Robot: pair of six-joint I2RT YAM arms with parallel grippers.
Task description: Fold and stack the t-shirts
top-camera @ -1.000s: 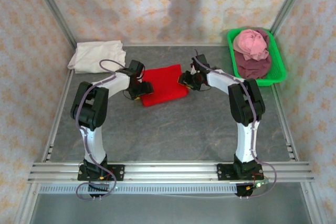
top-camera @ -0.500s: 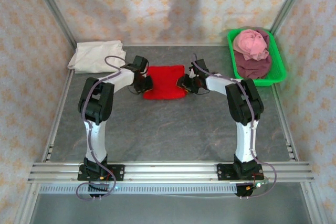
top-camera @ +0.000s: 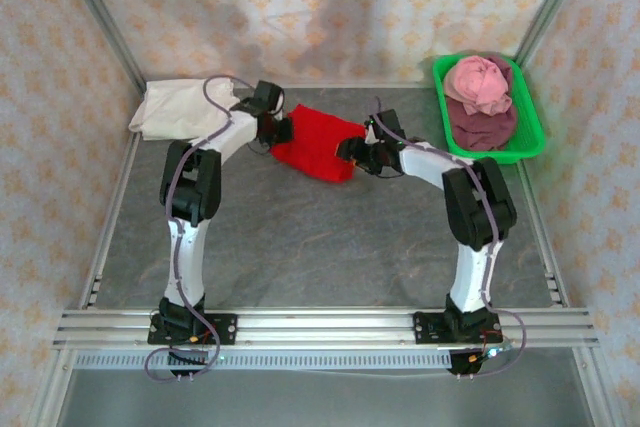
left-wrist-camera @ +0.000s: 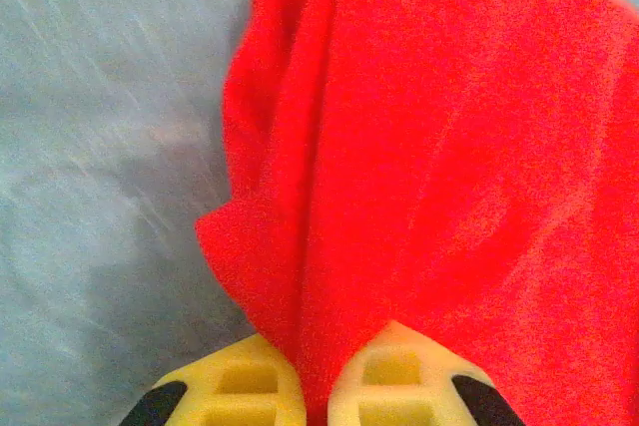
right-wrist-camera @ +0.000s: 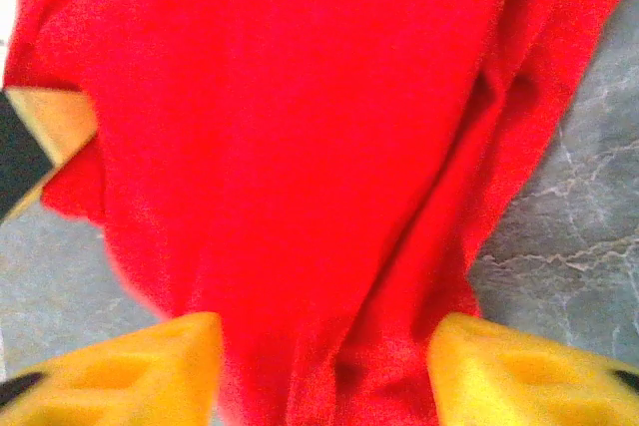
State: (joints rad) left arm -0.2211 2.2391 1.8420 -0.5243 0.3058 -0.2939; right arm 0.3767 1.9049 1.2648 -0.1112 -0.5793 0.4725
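The left gripper (left-wrist-camera: 315, 391) has its jaws pinched nearly together on an edge of the red t-shirt (top-camera: 320, 142). The right gripper (right-wrist-camera: 324, 371) stands wider, with a thick bunch of the same shirt filling the gap. The shirt spans between them over the far middle of the table (top-camera: 330, 237). A cream-white t-shirt (top-camera: 185, 107) lies far left. A green tray (top-camera: 528, 145) far right holds a pink t-shirt (top-camera: 478, 82) on a maroon t-shirt (top-camera: 480, 125).
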